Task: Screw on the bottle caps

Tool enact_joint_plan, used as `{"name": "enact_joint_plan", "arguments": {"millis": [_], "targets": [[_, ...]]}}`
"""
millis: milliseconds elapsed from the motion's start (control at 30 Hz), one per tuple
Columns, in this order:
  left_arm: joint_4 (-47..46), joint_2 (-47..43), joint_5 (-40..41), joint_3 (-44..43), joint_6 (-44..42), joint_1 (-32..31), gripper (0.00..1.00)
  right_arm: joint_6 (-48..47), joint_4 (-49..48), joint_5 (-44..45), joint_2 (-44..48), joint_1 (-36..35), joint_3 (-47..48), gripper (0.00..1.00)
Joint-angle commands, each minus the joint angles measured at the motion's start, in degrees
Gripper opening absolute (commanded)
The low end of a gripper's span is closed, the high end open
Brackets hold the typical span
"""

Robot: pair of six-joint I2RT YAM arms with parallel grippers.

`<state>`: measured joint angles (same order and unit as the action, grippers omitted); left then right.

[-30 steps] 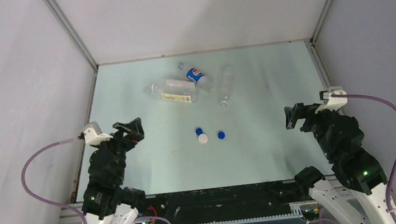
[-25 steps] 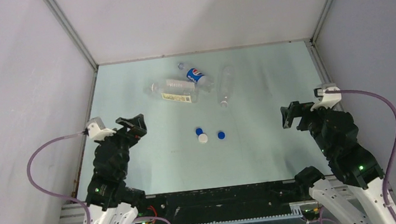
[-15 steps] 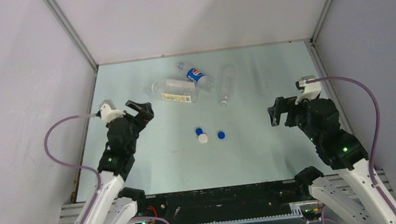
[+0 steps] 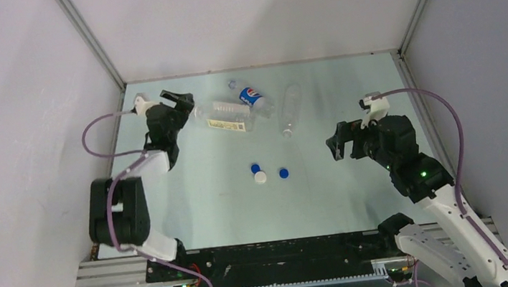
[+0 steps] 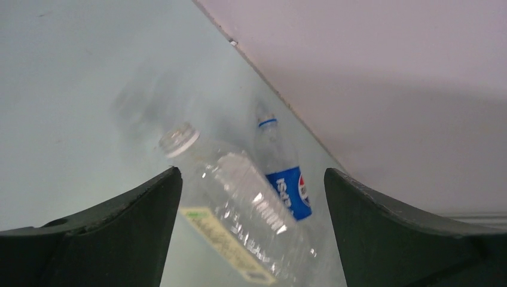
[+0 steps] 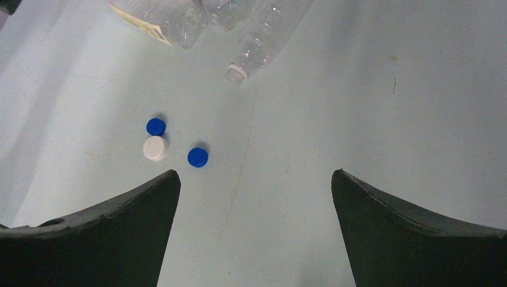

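Left gripper [image 4: 185, 102], right gripper [image 4: 336, 146]: jaws wide, empty (3 caps [image 4: 261, 177] loose). Left should straddle yellow-labelled bottle [image 5: 239, 221] squarely below neck.

Three bottles [image 4: 230, 115] lie together far back on the table [image 4: 344, 198], three bottle caps [image 4: 261, 177] clustered before them.

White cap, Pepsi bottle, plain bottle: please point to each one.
white cap [image 6: 155, 147], right wrist view, its flat top.
Pepsi bottle [image 5: 289, 194], left wrist view, its blue label.
plain bottle [image 4: 290, 109], top external view, mid-body.
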<state>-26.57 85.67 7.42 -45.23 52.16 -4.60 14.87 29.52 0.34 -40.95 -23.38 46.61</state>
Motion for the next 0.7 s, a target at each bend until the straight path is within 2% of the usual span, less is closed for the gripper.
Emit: {"name": "enact_joint_plan", "arguments": {"millis": [0,133,333,667], "targets": [[-8.9,9.39,-4.08,-5.75,5.89,1.2,0.93,-0.04,-4.51,-1.25,-0.75,0.17,-0.02,0.99],[-9.5,17.3,-3.78,-8.98,9.11,1.6,0.93,-0.32,-4.72,-0.92,-1.07,0.37,-0.05,0.99],[-8.87,23.12,-3.19,-10.16,12.97,2.64,0.94,-0.54,-4.37,1.76,-1.05,0.91,-0.03,0.99],[-14.67,32.91,-8.8,-13.51,18.24,2.67,0.92,-0.81,-5.34,1.39,-3.16,2.51,-0.16,0.99]]}}
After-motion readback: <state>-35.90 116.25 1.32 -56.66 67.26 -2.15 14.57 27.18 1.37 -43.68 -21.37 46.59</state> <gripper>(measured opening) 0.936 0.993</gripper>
